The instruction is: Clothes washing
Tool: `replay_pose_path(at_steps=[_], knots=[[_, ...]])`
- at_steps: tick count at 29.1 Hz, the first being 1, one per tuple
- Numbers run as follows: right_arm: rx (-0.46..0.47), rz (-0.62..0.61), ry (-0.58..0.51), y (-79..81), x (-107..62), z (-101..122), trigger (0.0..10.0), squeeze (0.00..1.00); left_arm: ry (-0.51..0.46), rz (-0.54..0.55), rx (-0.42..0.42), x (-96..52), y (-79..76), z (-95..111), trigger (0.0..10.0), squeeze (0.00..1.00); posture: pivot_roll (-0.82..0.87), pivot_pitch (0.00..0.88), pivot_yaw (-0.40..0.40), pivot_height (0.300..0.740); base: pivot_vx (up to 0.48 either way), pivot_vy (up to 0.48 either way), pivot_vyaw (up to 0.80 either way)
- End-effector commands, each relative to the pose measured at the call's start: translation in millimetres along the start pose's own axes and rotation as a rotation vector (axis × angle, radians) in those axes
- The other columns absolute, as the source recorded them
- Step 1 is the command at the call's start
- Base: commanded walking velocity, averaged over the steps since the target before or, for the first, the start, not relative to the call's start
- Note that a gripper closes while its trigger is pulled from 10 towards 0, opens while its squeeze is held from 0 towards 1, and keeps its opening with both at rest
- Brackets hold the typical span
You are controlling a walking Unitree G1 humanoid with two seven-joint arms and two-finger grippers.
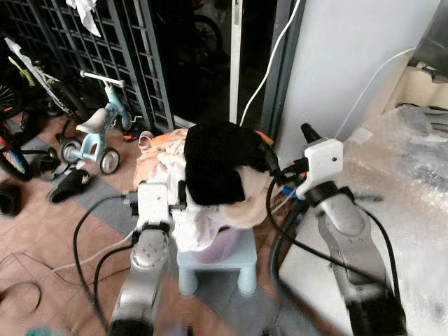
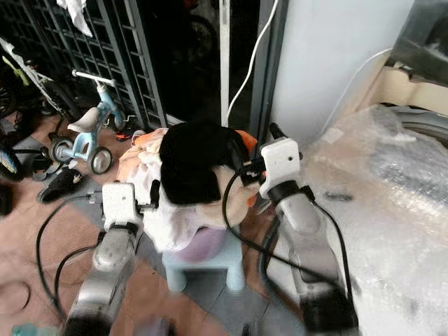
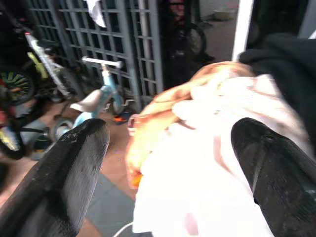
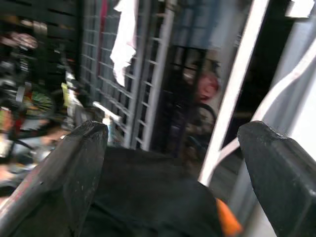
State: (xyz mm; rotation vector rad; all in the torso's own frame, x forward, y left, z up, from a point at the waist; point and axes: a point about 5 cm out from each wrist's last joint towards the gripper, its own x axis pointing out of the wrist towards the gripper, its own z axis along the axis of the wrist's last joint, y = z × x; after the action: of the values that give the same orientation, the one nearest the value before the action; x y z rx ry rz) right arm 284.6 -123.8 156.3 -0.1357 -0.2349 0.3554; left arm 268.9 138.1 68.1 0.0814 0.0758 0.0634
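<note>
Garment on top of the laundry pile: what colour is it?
Black garment, draped over pale pink and white clothes; clearest in the left eye view.

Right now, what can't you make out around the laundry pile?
- Purple basket: mostly buried under clothes in the eye views.
- Black garment: hides the laundry beneath it.
- Right claw: open, but the wrist view is blurred.
- Left claw: open; pale clothes blurred.

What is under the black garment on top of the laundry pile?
The black garment lies over white and peach clothes heaped in a purple basket on a pale blue stool. The clothes hide the basket's inside.
</note>
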Motion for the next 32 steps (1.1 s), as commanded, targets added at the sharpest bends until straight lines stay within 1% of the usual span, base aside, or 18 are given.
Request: replay_pose_path(at_steps=[1,3,5,6,7,8,11,15,18,19,20,21,22,26,29,32], knots=[[-0.009,-0.009,-0.002,-4.8,0.0,2,10.0,1.00,0.000,-0.017,-0.011,-0.9,-5.1,1,10.0,0.00,-0.06,0.000,0.040,0.740,0.000,0.000,0.80],[-0.005,0.001,0.012,-3.8,0.6,0,10.0,1.00,0.004,-0.014,-0.007,-0.6,-3.1,-1,10.0,0.00,-0.06,0.000,0.039,0.740,0.000,0.000,0.49],[-0.010,-0.003,0.051,-3.7,1.3,-7,10.0,1.00,0.003,-0.011,-0.009,0.1,-1.3,-1,10.0,0.00,-0.05,0.000,0.037,0.740,0.000,0.000,0.00],[-0.006,-0.008,0.078,-3.7,1.3,-11,10.0,0.77,0.001,-0.012,-0.008,0.3,-0.8,0,10.0,0.00,-0.05,0.000,0.036,0.740,0.000,0.000,0.00],[-0.006,-0.008,0.078,-3.7,1.3,-11,10.0,0.77,0.001,-0.012,-0.008,0.3,-0.8,0,10.0,0.00,-0.05,0.000,0.036,0.740,0.000,0.000,0.00],[0.003,-0.010,0.093,-3.4,1.2,-15,10.0,0.00,-0.001,-0.013,-0.007,0.3,-0.4,0,10.0,0.00,-0.05,0.000,0.036,0.740,0.000,0.000,0.00],[0.001,-0.001,0.118,-1.6,1.9,-19,10.0,0.00,-0.005,-0.016,-0.004,0.5,0.8,0,10.0,0.00,-0.05,0.000,0.033,0.740,0.210,0.000,0.00],[0.002,0.031,0.216,4.1,1.1,-35,10.0,0.00,-0.001,-0.009,-0.001,0.7,2.6,-1,10.0,0.00,-0.04,0.000,0.032,0.740,0.365,0.000,0.00],[0.031,0.062,0.232,8.9,-0.4,-40,10.0,0.00,0.002,-0.009,-0.002,0.7,2.5,-2,10.0,0.00,-0.04,0.000,0.033,0.740,0.348,0.000,0.00],[0.009,0.082,0.236,11.2,-1.0,-40,10.0,0.00,0.002,-0.008,-0.003,0.7,2.4,-2,10.0,0.00,-0.04,0.000,0.035,0.740,0.289,0.000,0.00],[0.009,0.082,0.236,11.2,-1.0,-40,10.0,0.00,0.002,-0.008,-0.003,0.7,2.4,-2,10.0,0.00,-0.04,0.000,0.035,0.740,0.289,0.000,0.00],[-0.022,0.117,0.232,15.7,-2.1,-41,10.0,0.00,0.013,0.008,0.006,0.5,2.8,-3,10.0,0.00,-0.04,0.000,0.037,0.740,0.000,0.000,0.80],[-0.027,0.121,0.233,16.9,-2.4,-41,10.0,0.03,0.013,0.009,0.005,0.5,2.6,-3,10.0,0.00,-0.04,0.000,0.037,0.740,0.000,0.000,0.80],[-0.022,0.114,0.240,17.6,-2.4,-42,10.0,0.00,0.009,0.004,0.003,-0.2,1.5,-3,10.0,0.00,-0.04,0.000,0.036,0.740,0.000,0.000,0.70],[-0.011,0.093,0.266,18.0,1.2,-47,10.0,0.00,0.016,-0.007,0.006,-2.0,-1.1,-4,10.0,0.00,-0.04,0.000,0.035,0.740,0.000,0.000,0.00],[-0.048,0.072,0.296,15.3,7.8,-51,10.0,0.00,0.018,-0.010,0.009,-3.5,-1.6,-4,10.0,0.00,-0.03,0.000,0.031,0.740,0.000,0.000,0.00]])
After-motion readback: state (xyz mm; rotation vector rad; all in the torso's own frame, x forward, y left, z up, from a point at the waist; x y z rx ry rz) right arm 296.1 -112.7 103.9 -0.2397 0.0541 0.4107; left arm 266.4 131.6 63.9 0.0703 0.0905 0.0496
